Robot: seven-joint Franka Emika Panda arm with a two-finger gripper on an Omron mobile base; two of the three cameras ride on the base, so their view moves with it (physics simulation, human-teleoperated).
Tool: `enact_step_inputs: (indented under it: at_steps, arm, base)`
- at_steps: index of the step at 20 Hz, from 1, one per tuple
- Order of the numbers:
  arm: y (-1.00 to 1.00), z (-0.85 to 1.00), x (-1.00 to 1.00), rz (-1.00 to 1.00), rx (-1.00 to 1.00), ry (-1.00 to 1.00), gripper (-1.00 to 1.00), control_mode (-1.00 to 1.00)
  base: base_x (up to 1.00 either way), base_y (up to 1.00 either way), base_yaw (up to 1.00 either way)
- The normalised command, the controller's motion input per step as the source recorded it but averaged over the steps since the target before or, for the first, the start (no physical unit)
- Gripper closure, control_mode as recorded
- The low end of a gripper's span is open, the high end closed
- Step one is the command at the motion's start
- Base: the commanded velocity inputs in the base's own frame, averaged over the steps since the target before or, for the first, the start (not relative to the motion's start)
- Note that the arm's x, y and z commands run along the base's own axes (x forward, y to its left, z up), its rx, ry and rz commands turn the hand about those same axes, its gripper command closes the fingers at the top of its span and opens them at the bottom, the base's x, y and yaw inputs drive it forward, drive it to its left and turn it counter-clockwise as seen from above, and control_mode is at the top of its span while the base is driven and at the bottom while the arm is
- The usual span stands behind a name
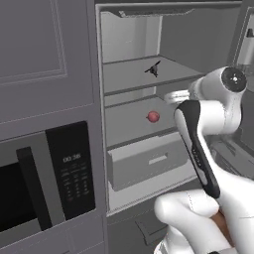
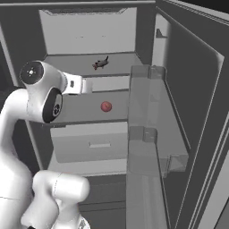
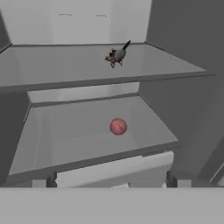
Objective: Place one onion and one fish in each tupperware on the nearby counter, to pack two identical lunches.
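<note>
The fridge stands open in front of me. A small dark fish (image 1: pixel 153 69) (image 2: pixel 101 63) (image 3: pixel 117 55) lies on the upper shelf, around the middle. One shelf down rests a round reddish onion (image 1: pixel 153 116) (image 2: pixel 106 106) (image 3: pixel 118 126), alone near the middle. The white wrist end of my arm (image 1: pixel 174 95) (image 2: pixel 79 85) is held level with the onion's shelf, outside the fridge, and points in at it. Nothing sits between the fingers in the hand view, and the gripper is open and apart from both foods. The tupperware and the counter are out of view.
A grey drawer (image 1: pixel 149 161) (image 2: pixel 91 143) juts out below the onion's shelf. The open fridge door with its clear bins (image 2: pixel 147 134) stands close on the right. A black microwave (image 1: pixel 44 193) is built into the cabinets on the left.
</note>
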Motion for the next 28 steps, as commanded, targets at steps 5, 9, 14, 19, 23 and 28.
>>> enact_step_inputs:
  at_steps: [5,9,14,19,23,28]
  arm:
    - [0.00,0.54,0.45,0.00,0.00,-0.01,-1.00,-1.00]
    - [0.00,0.15,0.55,0.00,0.00,0.03,-1.00,-1.00]
    - [0.00,0.00,0.69,0.00,0.00,0.07,-1.00,-1.00]
    - [0.00,0.00,0.72,0.00,0.00,0.12,-1.00,-1.00]
    - [-0.02,0.00,0.72,0.00,0.00,0.10,-1.00,-1.00]
    - [-0.08,-0.05,0.73,-0.01,0.00,0.10,-1.00,-1.00]
  base:
    - [0.00,0.00,0.00]
    - [0.00,0.00,0.00]
    - [0.00,0.00,0.00]
    - [0.00,0.00,0.00]
    - [0.00,0.00,0.00]
    - [0.00,0.00,0.00]
